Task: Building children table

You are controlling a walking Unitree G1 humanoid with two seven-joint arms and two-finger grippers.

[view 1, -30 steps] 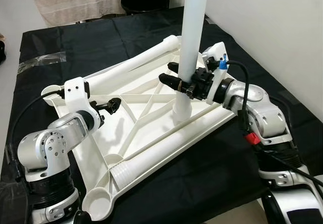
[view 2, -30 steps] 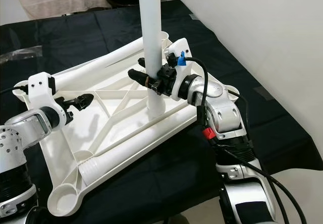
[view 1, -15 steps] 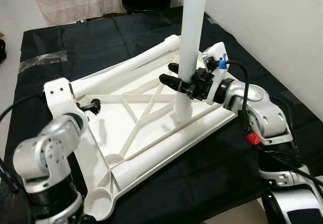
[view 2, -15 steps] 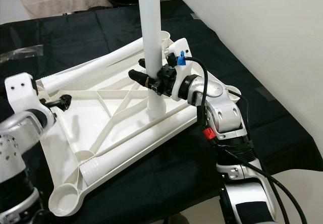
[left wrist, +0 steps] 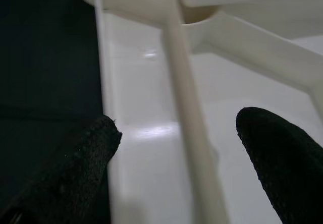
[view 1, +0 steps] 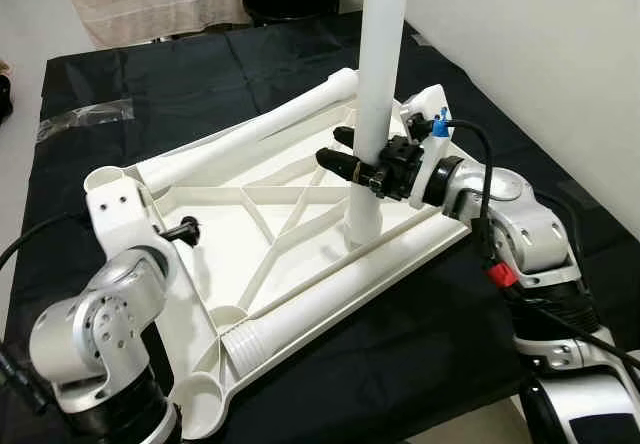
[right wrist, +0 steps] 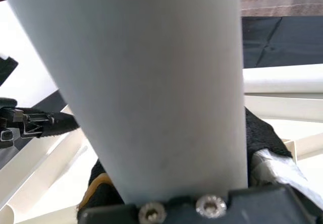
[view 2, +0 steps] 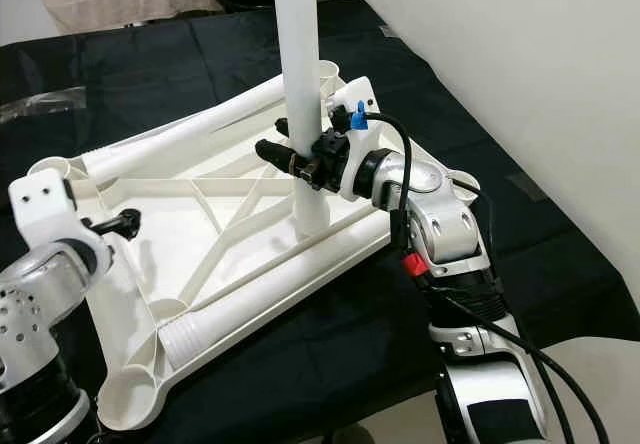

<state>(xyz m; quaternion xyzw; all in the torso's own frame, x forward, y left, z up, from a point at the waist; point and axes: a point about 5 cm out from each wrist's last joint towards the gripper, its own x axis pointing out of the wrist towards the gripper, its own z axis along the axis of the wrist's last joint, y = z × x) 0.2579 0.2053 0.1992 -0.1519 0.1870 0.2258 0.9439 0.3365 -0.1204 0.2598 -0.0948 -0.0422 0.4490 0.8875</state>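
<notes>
From the head cameras I see the white tabletop (view 1: 270, 224) lying upside down on the black cloth (view 1: 130, 74), two loose legs (view 1: 250, 134) resting along its edges. My right gripper (view 1: 345, 159) is clamped round the upright leg (view 1: 378, 74), whose lower end is over the tabletop's inner panel. My left gripper (view 2: 125, 222) hovers at the left rim.

On the left wrist camera, the fingers (left wrist: 75, 168) are spread apart, holding nothing, straddling a raised rib of the tabletop.

On the right wrist camera, the upright leg sits tight between the black pads (right wrist: 262, 133).
</notes>
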